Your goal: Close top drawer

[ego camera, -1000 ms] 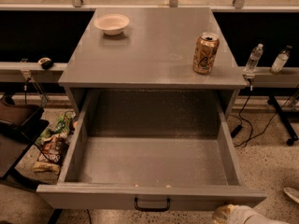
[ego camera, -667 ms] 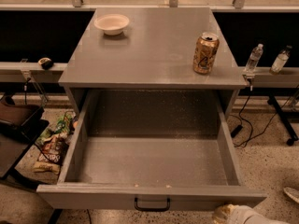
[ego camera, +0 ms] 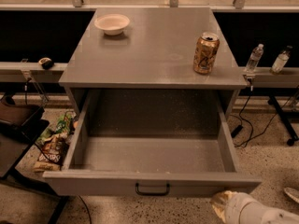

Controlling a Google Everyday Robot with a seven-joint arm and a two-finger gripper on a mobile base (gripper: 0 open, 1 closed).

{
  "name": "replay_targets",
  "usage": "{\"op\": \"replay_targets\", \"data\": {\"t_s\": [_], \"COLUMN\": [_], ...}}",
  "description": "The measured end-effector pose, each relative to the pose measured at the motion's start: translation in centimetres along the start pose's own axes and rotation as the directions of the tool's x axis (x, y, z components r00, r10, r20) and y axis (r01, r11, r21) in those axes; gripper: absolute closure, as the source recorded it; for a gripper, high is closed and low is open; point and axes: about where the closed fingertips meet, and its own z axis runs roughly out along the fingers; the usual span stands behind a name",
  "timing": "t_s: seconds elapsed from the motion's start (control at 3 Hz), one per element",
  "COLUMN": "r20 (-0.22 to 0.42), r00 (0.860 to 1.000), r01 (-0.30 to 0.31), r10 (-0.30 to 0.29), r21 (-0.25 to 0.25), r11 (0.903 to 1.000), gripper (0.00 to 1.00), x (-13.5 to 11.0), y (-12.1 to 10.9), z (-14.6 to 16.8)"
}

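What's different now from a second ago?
The top drawer has slid slightly inward, though it is still mostly open. The gripper, at the drawer front's lower right corner, has advanced with it. The bowl and can have not moved.

Just one camera here, so no overlap with another view. It sits high in front of the cabinet (ego camera: 149,55), tilted down and facing its front. It's pretty close: the open top drawer (ego camera: 149,155) fills the lower half, with its front near the bottom edge. The gripper (ego camera: 228,204) pokes in at the bottom right corner.
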Motion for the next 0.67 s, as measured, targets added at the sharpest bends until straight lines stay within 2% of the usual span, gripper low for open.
{"op": "replay_targets", "data": {"t_s": [0.33, 0.67], "r20": [0.038, 0.074], "r00": [0.999, 0.995], "r01": [0.035, 0.072], "r10": [-0.036, -0.074], "r21": [0.026, 0.032], "r11": [0.9991, 0.9969], "gripper": [1.0, 1.0], "x": [-0.8, -2.0], "y": [-2.7, -5.5], "z": [2.2, 5.1]}}
